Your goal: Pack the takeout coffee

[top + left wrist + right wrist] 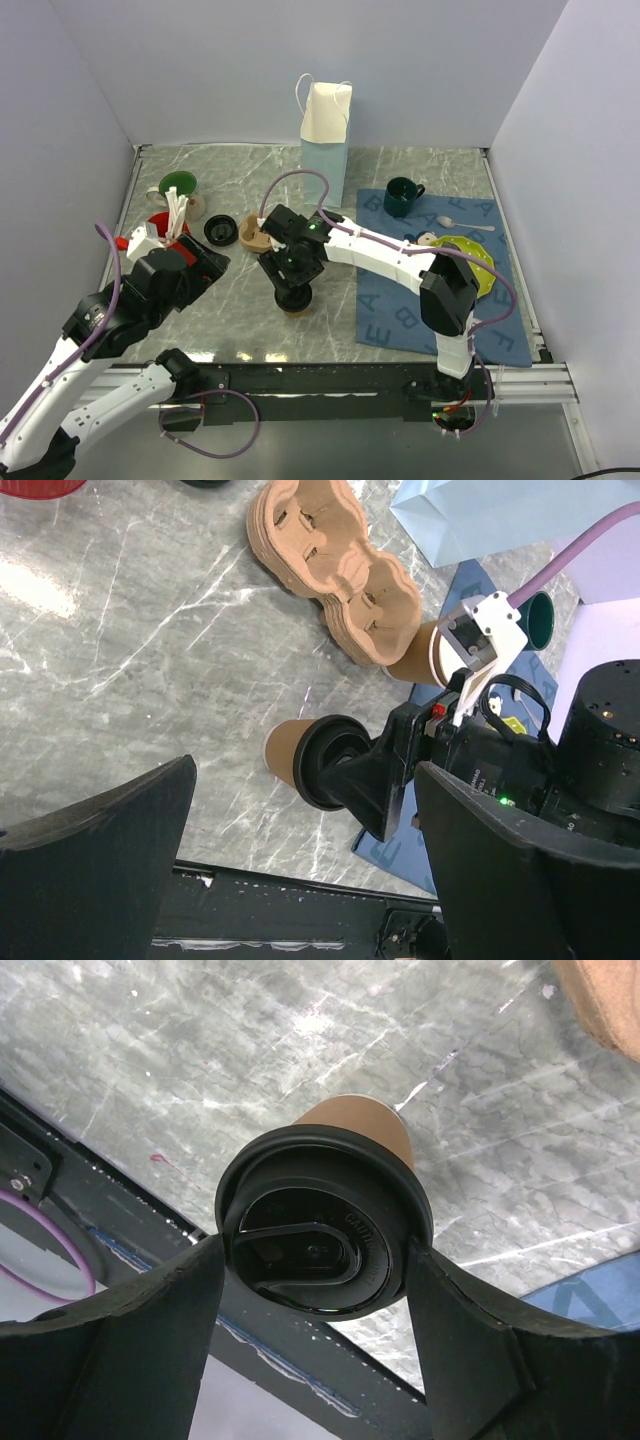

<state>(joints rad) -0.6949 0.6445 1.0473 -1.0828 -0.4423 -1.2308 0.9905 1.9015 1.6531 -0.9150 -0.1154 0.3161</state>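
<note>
Near the table's front edge, on the grey marble, the takeout coffee (296, 298) stands upright with its black lid (322, 1232) on. My right gripper (318, 1290) straddles that lid from above: one finger on each side at the lid's rim, both looking in contact, though I cannot tell whether they are actually pressing. Not a firm hold that I would trust.

Risks as I judge them:
- Grip sits on the lid, not the paper wall. A lift could pop the lid off and leave the cup behind, or spill it.
- Lid rim is smooth, rounded plastic; fingers may slide up and off as they squeeze.
- Cup stands close to the table's edge; a sideways nudge could tip it toward the dark frame below.
- Cardboard cup carrier (335, 572) and white paper bag (326, 128) lie farther back; a swinging cup could clip the carrier.

My left gripper (300, 880) hangs wide open and empty, off to the left, near but clear of the cup.
</note>
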